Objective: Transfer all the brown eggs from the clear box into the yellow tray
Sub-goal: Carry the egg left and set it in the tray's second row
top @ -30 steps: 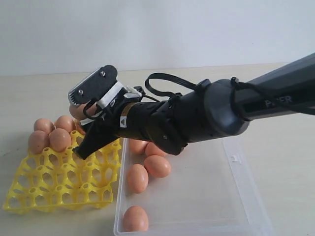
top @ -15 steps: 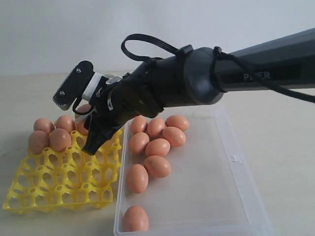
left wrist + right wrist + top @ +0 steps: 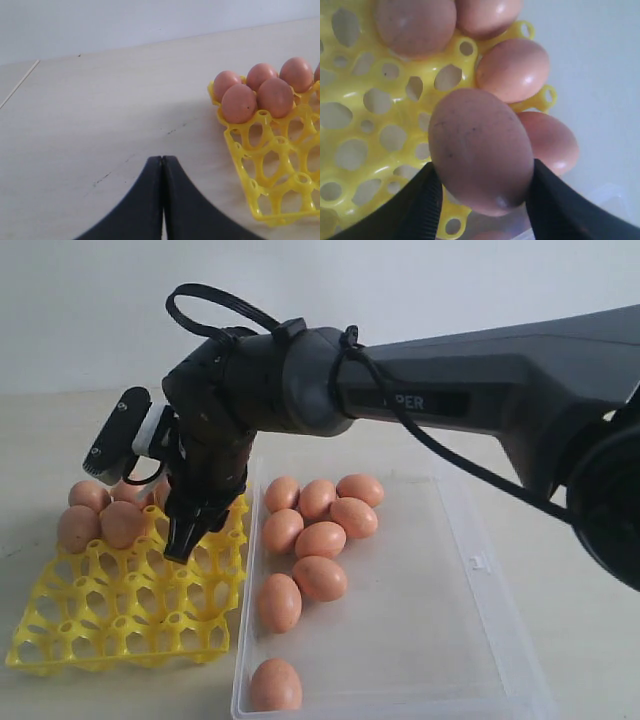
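Yellow tray [image 3: 110, 658] on the counter [image 3: 40, 440], just beside the clear box [image 3: 420, 620], exterior view. Nine brown eggs [image 3: 320, 578] lie loose in the box and a few are seated in the tray's far-left cups. My right end effector [image 3: 145, 495] reaches across and hangs over the tray's far side.

Left wrist view: my left end effector [image 3: 162, 200] is pressed together over bare counter, with the tray near.

Right wrist view: my right fingers [image 3: 415, 210] pinch one held egg [image 3: 480, 150] above open tray cups, close to the seated eggs.
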Controlling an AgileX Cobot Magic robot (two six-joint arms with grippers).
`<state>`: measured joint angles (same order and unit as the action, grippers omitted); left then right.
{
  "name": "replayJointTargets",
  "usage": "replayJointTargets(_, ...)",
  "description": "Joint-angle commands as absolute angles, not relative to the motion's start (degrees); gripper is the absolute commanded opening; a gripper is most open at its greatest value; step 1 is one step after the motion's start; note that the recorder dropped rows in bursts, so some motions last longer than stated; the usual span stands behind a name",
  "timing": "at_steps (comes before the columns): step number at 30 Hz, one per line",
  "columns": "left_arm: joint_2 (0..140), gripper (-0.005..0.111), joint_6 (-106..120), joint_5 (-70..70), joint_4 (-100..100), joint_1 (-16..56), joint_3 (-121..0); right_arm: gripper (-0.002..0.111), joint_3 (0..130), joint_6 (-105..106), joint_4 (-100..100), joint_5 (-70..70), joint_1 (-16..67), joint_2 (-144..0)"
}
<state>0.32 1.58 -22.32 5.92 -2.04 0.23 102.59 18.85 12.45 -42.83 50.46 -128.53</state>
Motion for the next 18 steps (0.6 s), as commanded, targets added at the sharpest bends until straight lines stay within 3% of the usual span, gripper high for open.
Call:
replayJointTargets(1, 0.00, 0.000, 1.31, -21.79, 5.78, -1.61, 0.00, 0.009, 104.34, 22.41, 10.51, -45.14, 50.63, -129.46)
replayJointTargets(9, 0.00, 0.000, 1.18, -21.79, 5.78, -1.61, 0.00, 0.060, 104.34, 23.36, 9.53, -41.17, 50.63, -130.11)
replayJointTargets(11, 0.00, 0.000, 1.34, -21.79, 5.78, -1.61, 0.00, 0.065, 104.34, 22.37, 9.63, -40.58, 50.63, -130.16)
replayJointTargets(18, 0.00, 0.000, 1.23, -21.79, 5.78, -1.61, 0.00, 0.064, 104.34, 16.38, 15.19, -41.48, 50.63, -128.91)
